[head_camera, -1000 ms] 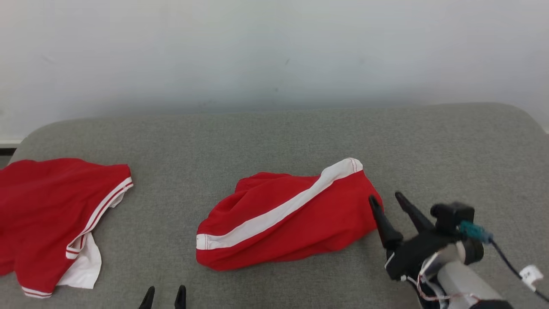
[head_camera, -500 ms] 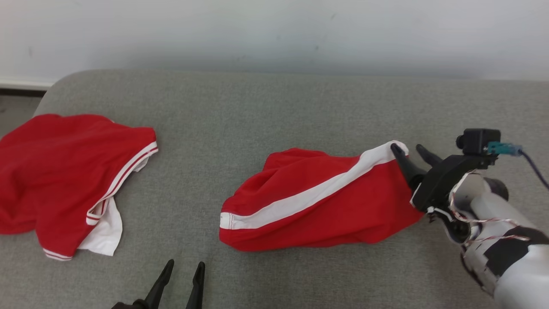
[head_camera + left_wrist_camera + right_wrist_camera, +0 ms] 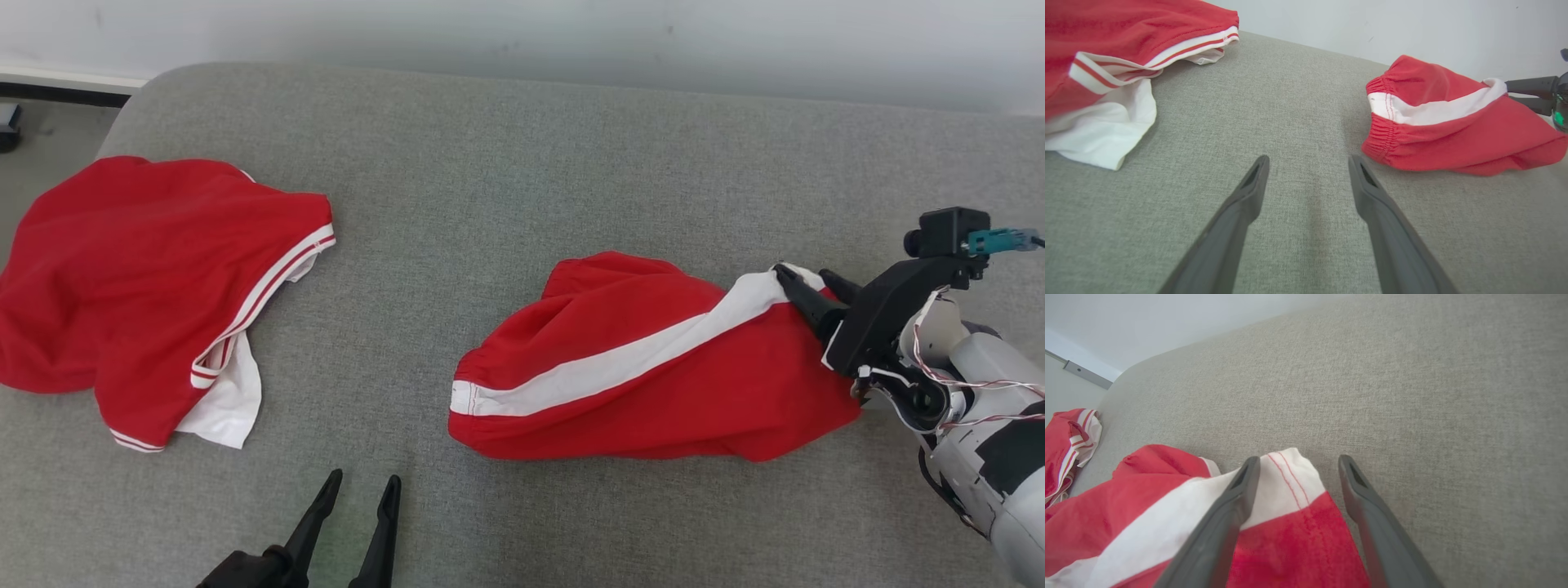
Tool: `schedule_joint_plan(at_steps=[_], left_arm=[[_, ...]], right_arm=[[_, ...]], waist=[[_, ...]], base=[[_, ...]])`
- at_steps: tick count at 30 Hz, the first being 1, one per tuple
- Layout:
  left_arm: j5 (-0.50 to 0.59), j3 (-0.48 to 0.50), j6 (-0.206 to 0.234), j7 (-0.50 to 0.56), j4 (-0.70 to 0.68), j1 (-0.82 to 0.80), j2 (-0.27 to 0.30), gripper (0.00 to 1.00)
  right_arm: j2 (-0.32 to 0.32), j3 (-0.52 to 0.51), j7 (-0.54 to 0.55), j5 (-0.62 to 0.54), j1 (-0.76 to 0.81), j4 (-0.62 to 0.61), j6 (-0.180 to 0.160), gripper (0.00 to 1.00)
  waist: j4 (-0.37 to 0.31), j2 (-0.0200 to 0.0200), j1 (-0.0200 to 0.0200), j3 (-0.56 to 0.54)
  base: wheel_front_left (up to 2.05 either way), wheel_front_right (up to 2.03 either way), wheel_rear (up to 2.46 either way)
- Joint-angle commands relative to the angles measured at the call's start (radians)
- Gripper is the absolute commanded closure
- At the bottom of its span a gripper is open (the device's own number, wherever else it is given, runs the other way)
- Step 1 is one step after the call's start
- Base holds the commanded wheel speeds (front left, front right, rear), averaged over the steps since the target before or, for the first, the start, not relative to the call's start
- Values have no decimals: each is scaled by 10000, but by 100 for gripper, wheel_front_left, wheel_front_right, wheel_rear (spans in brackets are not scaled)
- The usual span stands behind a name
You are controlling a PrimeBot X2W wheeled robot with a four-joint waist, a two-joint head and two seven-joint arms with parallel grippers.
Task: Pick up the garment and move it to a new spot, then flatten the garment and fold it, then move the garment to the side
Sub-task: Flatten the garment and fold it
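Head view: red shorts crumpled on grey cushion, right of centre. My right claw spread at their far-right white hem, nothing pinched. My left claw spread, near edge, idle.
Left wrist view: shorts look soft, light, floppy.
Right wrist view: hem corner between my fingers; I judge it the best hold, pinched deep, since thin cloth slips.

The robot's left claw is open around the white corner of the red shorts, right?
Not quite: it is the right gripper, not the left. The head view shows it open around the white corner of the red shorts, while the left gripper hangs open over the bare grey cushion.
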Motion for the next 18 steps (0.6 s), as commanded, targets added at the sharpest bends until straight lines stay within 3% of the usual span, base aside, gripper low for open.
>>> schedule_joint_plan(at_steps=[1,2,18], left_arm=[[85,73,5,-50,49,-3,-22,0],[107,99,7,-50,58,2,-34,0],[156,529,61,-50,-109,386,-97,0]], right_arm=[[-98,158,79,128,13,-98,0,29],[-150,248,88,173,20,-190,0,100],[-1566,818,-994,815,1107,-2098,0,100]], waist=[[-11,-2,-2,-5],[-36,-2,-2,-28],[-958,-2,-2,-611]], base=[[0,0,0],[0,0,0],[0,0,0]])
